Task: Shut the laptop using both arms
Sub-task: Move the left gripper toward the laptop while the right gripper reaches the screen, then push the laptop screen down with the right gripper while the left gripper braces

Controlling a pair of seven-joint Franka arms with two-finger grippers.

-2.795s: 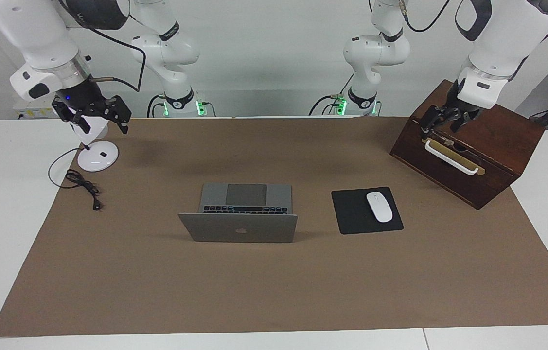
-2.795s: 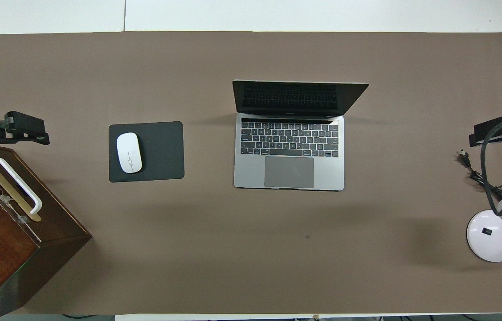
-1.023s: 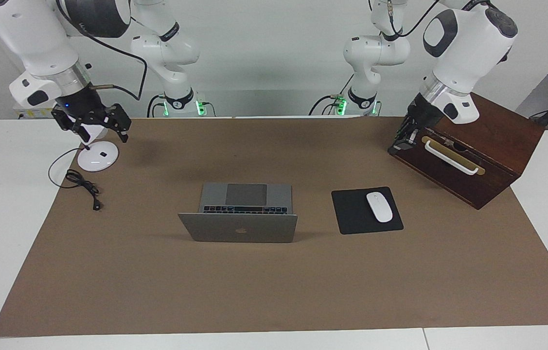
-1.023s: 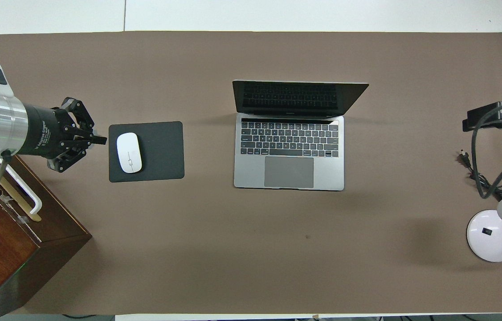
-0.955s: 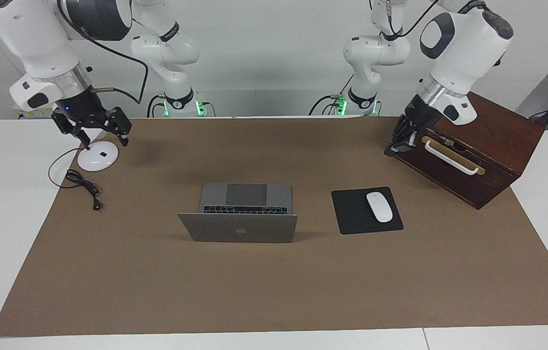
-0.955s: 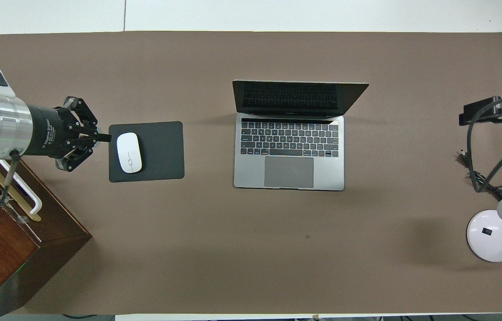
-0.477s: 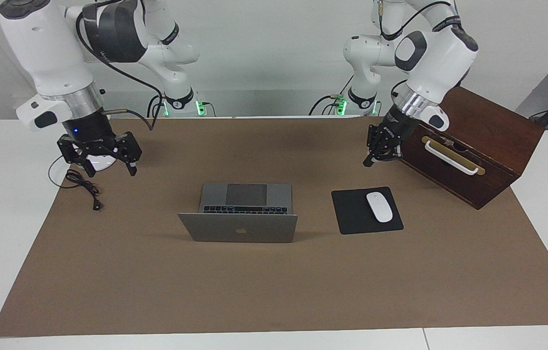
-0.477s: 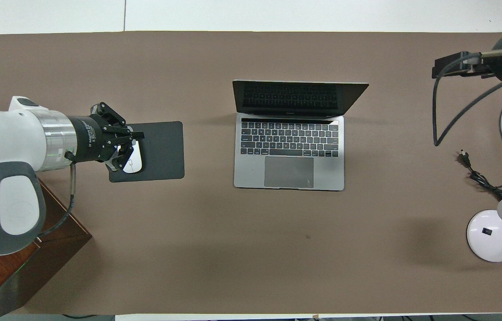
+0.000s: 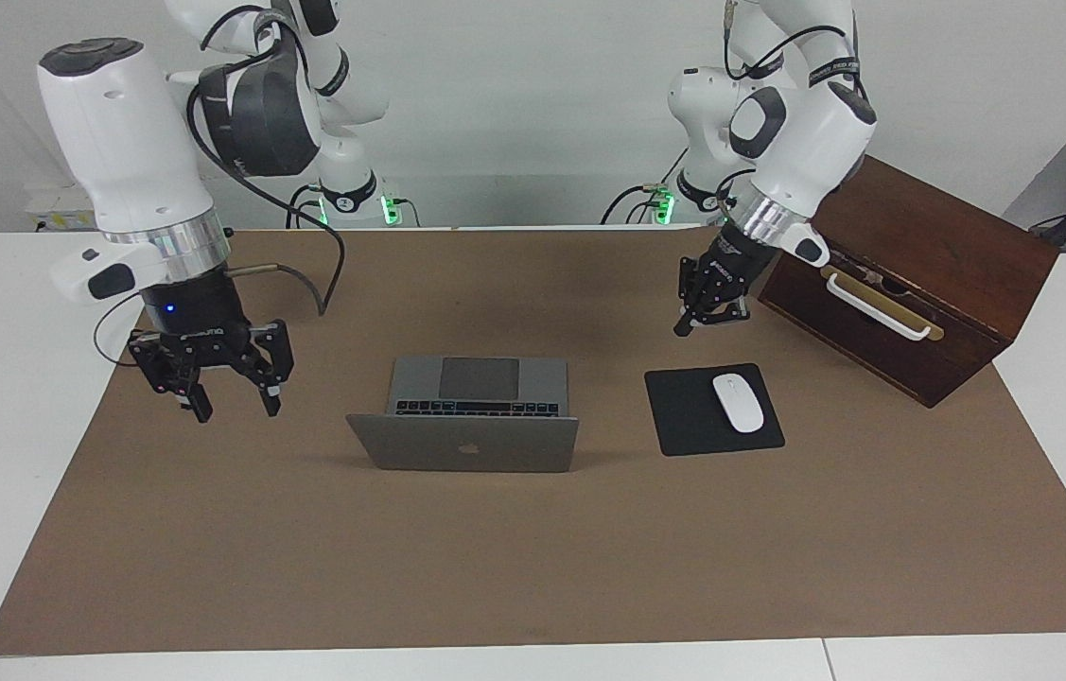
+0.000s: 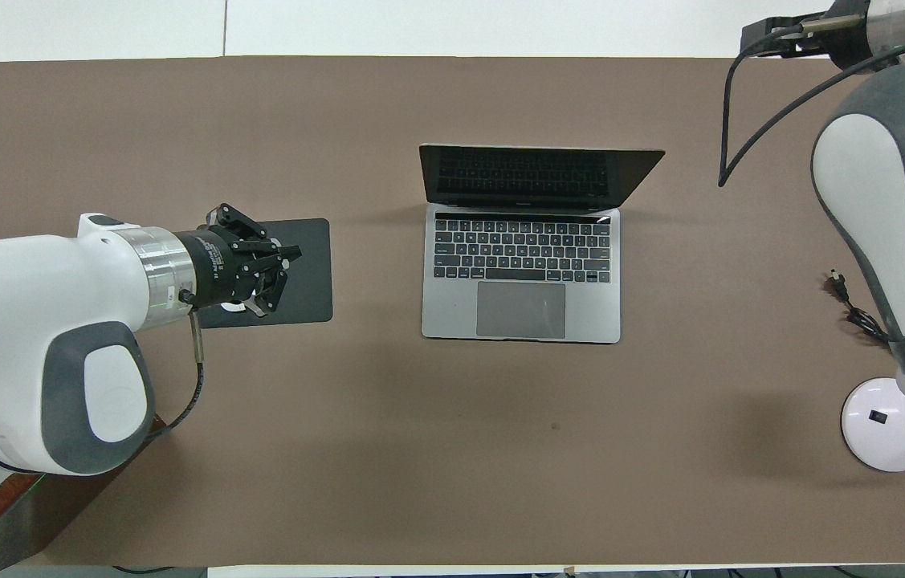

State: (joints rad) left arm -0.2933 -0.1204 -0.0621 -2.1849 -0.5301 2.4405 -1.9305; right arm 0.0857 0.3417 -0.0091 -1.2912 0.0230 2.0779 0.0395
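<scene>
The silver-grey laptop [image 9: 463, 443] [image 10: 520, 273] stands open in the middle of the brown mat, its screen facing the robots and its lid leaning back. My right gripper [image 9: 236, 409] hangs open over the mat, beside the laptop toward the right arm's end, touching nothing. It is at the top right of the overhead view. My left gripper [image 9: 682, 328] [image 10: 290, 255] is shut with nothing in it, in the air over the black mouse pad [image 9: 695, 413], apart from the laptop.
A white mouse [image 9: 738, 402] lies on the mouse pad [image 10: 309, 273]. A dark wooden box [image 9: 911, 284] with a white handle stands at the left arm's end. A white lamp base [image 10: 882, 425] and a black cable [image 10: 854, 309] lie at the right arm's end.
Both arms have swung in from the table's ends toward the laptop. The left gripper left the box and came over the mouse pad. The right gripper came in beside the laptop, its fingers a little narrower.
</scene>
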